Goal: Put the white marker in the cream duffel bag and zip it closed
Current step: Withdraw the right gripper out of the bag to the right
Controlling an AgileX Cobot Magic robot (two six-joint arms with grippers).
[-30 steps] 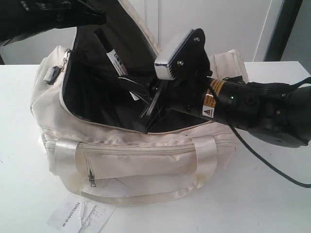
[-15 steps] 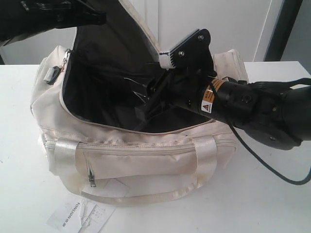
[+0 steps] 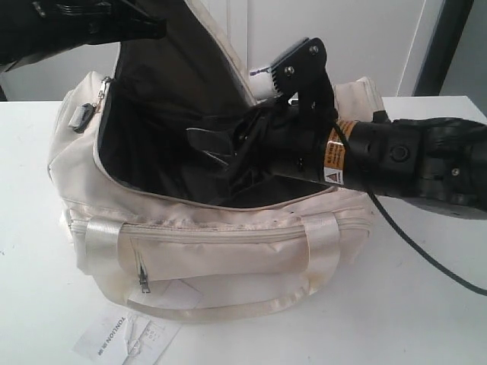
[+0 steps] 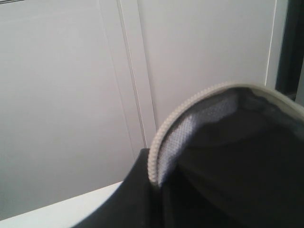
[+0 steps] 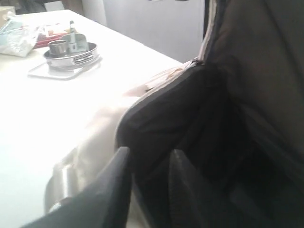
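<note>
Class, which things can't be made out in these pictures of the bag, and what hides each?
The white marker: in no view; the cream duffel bag's dark inside and the right gripper may hide it.
Bag's floor: too dark, exterior and right wrist views.
The paper tag's fine print: too small, exterior view.

Cream duffel bag (image 3: 228,262) upright w/ top flap up (dark lining).
</note>
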